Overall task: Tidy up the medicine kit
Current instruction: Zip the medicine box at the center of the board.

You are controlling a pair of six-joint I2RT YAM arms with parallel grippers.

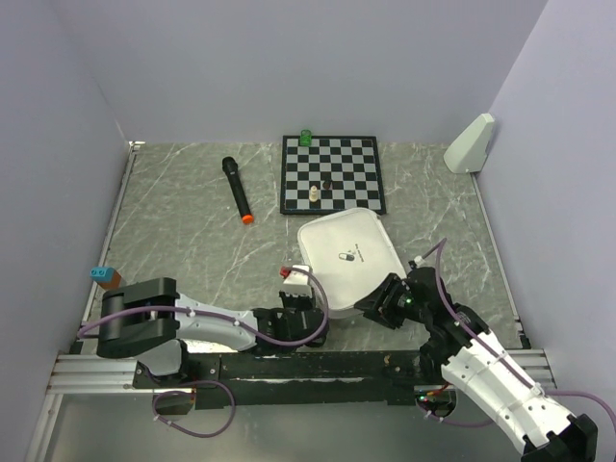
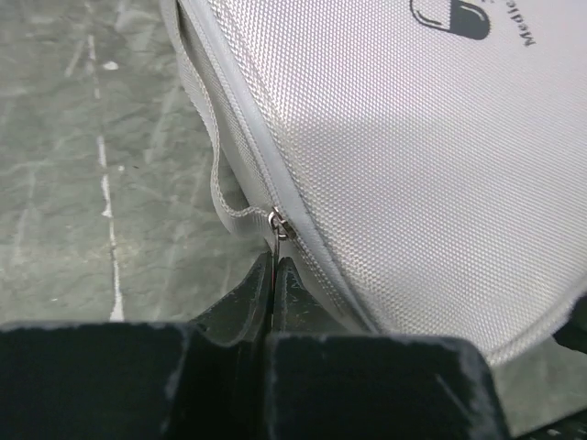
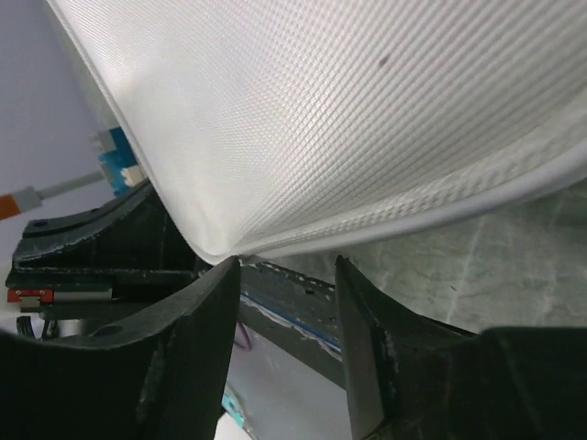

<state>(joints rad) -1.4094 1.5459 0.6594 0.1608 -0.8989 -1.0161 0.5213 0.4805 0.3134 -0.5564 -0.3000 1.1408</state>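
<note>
**Q:** Where is the medicine kit point(image 1: 348, 252)?

**A:** On the marble-patterned bench point(image 1: 192, 241), right of centre, with its capsule logo facing up. Its far edge lies just beside the near edge of the chessboard point(image 1: 332, 173).

**Q:** How does the left hand point(image 2: 275, 270) stand?

**A:** It sits at the kit's near-left corner. Its fingers are pressed fully together, pinching the metal zip pull point(image 2: 278, 225) that hangs from the zip line on the kit's side.

**Q:** And the right hand point(image 3: 289, 270)?

**A:** It is at the kit's near-right corner, fingers parted with a clear gap between them, gripping nothing. The kit's rounded rim passes just above the fingertips. Whether a tip touches it cannot be told.

**Q:** What else lies on the bench?

**A:** A black microphone point(image 1: 237, 191) with an orange end lies left of the chessboard, well apart from the kit. A white wedge point(image 1: 471, 144) stands at the far right corner.
</note>
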